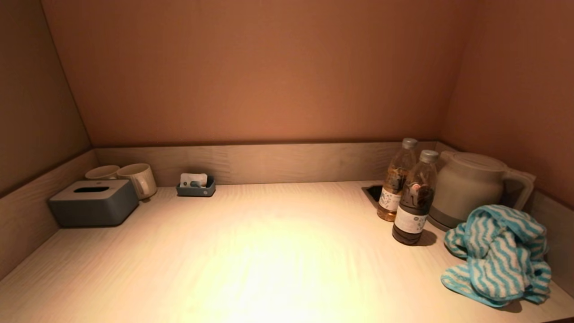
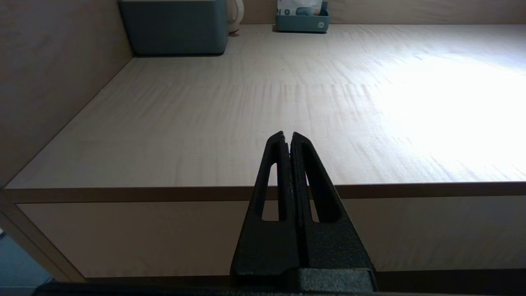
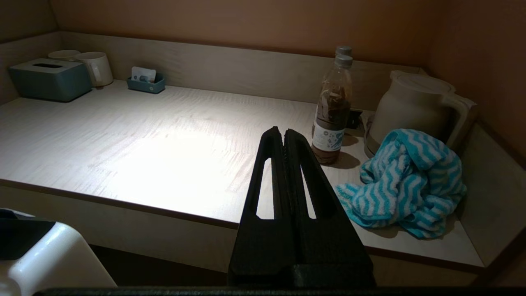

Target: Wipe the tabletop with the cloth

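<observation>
**Cloth is sitting on the right — right arm's job**

The cloth (image 1: 497, 255) is lying bunched up at the near right corner of the tabletop (image 1: 251, 251), just in front of the kettle (image 1: 466, 186) and beside the two bottles (image 1: 415, 202). The right gripper (image 3: 283, 133) is hanging off the front edge, fingers pressed together and holding nothing — the cloth is lying ahead of it and off to its right. The left gripper (image 2: 287, 136) is also closed and empty, parked at the far-left end, well apart. I'm guessing the right one is going in, needing to open first.
</observation>
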Robot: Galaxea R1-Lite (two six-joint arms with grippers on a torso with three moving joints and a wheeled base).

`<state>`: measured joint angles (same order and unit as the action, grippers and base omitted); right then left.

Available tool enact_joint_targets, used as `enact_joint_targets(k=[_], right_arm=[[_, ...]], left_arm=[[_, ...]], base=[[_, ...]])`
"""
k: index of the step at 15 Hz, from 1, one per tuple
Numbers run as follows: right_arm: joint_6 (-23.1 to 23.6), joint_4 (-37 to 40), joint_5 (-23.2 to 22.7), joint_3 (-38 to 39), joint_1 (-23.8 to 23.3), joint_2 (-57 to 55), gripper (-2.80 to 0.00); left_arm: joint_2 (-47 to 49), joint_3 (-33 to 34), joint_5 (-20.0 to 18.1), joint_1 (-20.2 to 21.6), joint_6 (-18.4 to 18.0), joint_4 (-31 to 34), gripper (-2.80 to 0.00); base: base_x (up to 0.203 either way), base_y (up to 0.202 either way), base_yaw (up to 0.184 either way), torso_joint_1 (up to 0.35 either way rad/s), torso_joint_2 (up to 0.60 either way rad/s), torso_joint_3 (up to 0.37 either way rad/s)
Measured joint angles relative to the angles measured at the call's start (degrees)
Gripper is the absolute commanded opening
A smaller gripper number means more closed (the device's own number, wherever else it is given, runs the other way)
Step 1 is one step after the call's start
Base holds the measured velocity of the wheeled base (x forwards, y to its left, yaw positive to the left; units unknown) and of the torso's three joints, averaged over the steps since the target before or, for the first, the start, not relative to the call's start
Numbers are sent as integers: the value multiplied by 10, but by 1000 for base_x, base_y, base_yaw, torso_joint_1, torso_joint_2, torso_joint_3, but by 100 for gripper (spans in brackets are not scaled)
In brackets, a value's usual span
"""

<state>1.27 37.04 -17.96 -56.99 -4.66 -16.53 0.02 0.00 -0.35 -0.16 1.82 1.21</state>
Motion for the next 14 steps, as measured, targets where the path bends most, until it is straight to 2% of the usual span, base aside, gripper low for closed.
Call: enact_joint_targets(k=[3, 6, 12, 14], right_arm=[[-1, 12, 51, 8, 47, 10, -280], [-2, 12, 85, 30, 55, 30, -280], [-1, 3, 90, 69, 56, 71, -280], [1, -4, 89, 108, 56, 96, -280]], left_arm=[[0, 0, 0, 0, 0, 0, -280], [0, 0, 0, 0, 0, 0, -280], [0, 0, 0, 0, 0, 0, -280], [0, 0, 0, 0, 0, 0, -280]], base=[[0, 0, 0, 0, 0, 0], [0, 0, 0, 0, 0, 0], [0, 0, 0, 0, 0, 0], [0, 0, 0, 0, 0, 0]])
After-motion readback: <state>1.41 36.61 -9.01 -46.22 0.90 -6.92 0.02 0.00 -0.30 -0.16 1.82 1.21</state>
